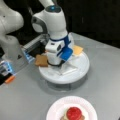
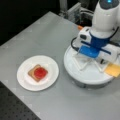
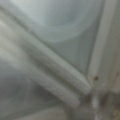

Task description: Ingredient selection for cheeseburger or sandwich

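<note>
Gripper: the arm's hand [image 1: 58, 62] is lowered onto the round white turntable [image 1: 80, 72], its lower end down among the raised dividers; in both front views the wrist body hides the fingers [image 2: 93, 53].
Gripper state: I cannot tell whether it is open or closed, nor whether it holds anything.
Turntable: a white disc with thin raised white ribs [image 2: 82, 65] that split it into compartments; the hand sits over its middle part.
Wrist view: only pale ribs [image 3: 62, 72] and white floor of the turntable, very close to the camera; no fingertips or food can be made out.
Toast square: one brown toast square [image 1: 41, 60] lies at the turntable's edge, just beside the hand, toward a front view's left.
Cheese: the yellow-orange cheese square [image 2: 113, 69] lies on the turntable's rim, near the hand on the opposite side from the toast.
Sandwich: the stack [image 2: 38, 72] sits on a white paper plate [image 2: 51, 65], well apart from the hand; it shows a brown toast square at the bottom and a red round [image 1: 74, 113] on top.
Other layers: whether a green round lies under the red one cannot be told.
Table: a grey metal surface [image 2: 37, 37] carries both plate and turntable.
</note>
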Available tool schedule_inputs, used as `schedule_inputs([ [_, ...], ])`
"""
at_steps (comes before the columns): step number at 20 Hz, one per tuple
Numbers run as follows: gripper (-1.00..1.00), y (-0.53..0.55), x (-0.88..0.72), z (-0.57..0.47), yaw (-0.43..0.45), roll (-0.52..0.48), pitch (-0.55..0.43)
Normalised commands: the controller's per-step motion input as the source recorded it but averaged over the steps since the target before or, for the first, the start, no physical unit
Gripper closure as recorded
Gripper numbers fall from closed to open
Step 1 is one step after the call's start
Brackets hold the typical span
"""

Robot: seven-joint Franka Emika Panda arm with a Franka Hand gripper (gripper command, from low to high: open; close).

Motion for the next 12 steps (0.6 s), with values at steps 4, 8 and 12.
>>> schedule_inputs([
  [4, -1.0, -0.02, 0.05, -0.03, 0.28, 0.005, -0.002],
  [8, -1.0, -0.05, 0.04, -0.04, 0.249, -0.002, -0.003],
  [12, -1.0, -0.07, 0.02, -0.03, 0.262, -0.039, 0.0],
])
